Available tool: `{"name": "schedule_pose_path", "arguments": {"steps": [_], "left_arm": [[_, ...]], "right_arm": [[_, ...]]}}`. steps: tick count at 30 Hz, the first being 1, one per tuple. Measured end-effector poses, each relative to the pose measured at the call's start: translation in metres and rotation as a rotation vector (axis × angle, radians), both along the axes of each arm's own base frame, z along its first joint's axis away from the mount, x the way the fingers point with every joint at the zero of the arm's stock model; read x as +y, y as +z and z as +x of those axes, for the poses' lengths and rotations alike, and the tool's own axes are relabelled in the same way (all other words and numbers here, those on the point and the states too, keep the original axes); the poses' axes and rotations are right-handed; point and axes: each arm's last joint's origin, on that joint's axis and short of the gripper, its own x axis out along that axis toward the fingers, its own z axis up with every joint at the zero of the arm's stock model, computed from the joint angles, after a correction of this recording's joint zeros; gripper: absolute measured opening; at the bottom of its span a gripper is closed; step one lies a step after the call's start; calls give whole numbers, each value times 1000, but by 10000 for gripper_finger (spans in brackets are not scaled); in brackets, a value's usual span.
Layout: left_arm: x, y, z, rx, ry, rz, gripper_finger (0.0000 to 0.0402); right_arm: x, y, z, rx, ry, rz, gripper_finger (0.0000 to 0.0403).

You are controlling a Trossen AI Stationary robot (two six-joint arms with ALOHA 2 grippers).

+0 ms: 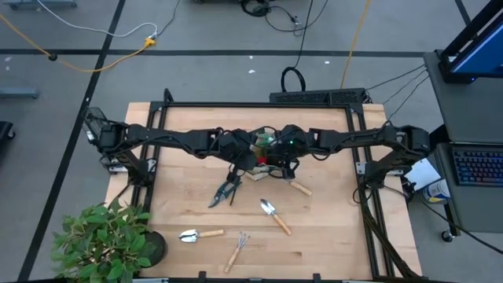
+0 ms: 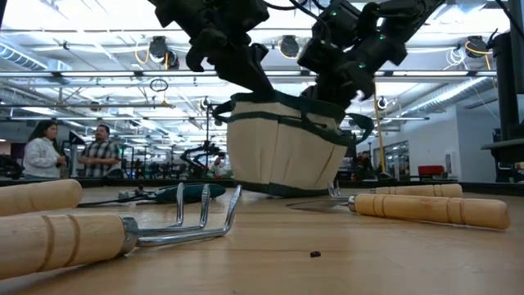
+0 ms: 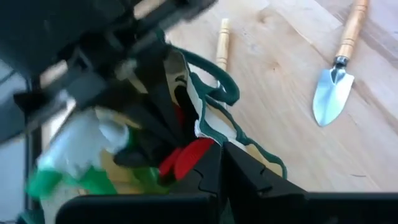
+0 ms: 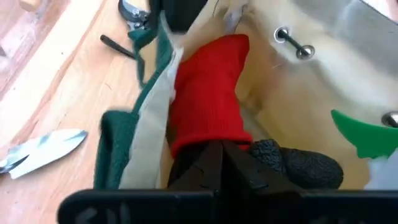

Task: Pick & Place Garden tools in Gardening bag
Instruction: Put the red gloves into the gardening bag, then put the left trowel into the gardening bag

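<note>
The beige gardening bag (image 2: 282, 152) with dark green trim stands at the table's middle, under both arms. My left gripper (image 3: 222, 171) is shut at the bag's rim, on its left side. My right gripper (image 4: 219, 165) is shut on the red glove (image 4: 211, 106), which reaches down into the bag's mouth. The green spray bottle with the white top (image 3: 68, 155) lies inside the bag; its green part shows in the right wrist view (image 4: 364, 134). In the high view the arms hide most of the bag (image 1: 255, 174). My left gripper pinches the bag's rim (image 3: 208, 134) between its two fingers, where the beige wall meets the green trim, coming slanting from above. The bag stands upright with its bottom on the table. My right gripper pinches the glove between its two fingers where the red cuff meets the black textured hand part (image 4: 292, 165), from above. The red cuff lies against the inside of the bag's wall, beside the rim.
On the table in front of the bag lie dark pruning shears (image 1: 224, 191), two wooden-handled trowels (image 1: 275, 214) (image 1: 200, 234), a small rake (image 1: 238, 250) and another wooden handle (image 1: 297, 187). A potted plant (image 1: 106, 240) stands at the near left corner. People stand beyond the table (image 2: 74, 152).
</note>
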Motion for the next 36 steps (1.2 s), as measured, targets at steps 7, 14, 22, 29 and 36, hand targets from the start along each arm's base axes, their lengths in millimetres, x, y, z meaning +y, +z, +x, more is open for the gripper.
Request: {"name": "schedule_pose_path", "arguments": {"steps": [7, 14, 22, 29, 36], "left_arm": [[0, -5, -5, 77, 60, -65, 13], [-6, -6, -7, 108, 75, -76, 84], [-29, 9, -17, 81, 155, 44, 144], [-48, 36, -44, 77, 173, 10, 156], [-51, 74, -97, 54, 363, -14, 157]], "right_arm": [[3, 32, -13, -116, 15, -48, 9], [6, 51, -23, -179, 16, -63, 69], [19, 60, -27, -200, 30, -26, 133], [28, 58, -27, -179, 47, -13, 149], [30, 61, -34, -144, -32, -88, 147]]}}
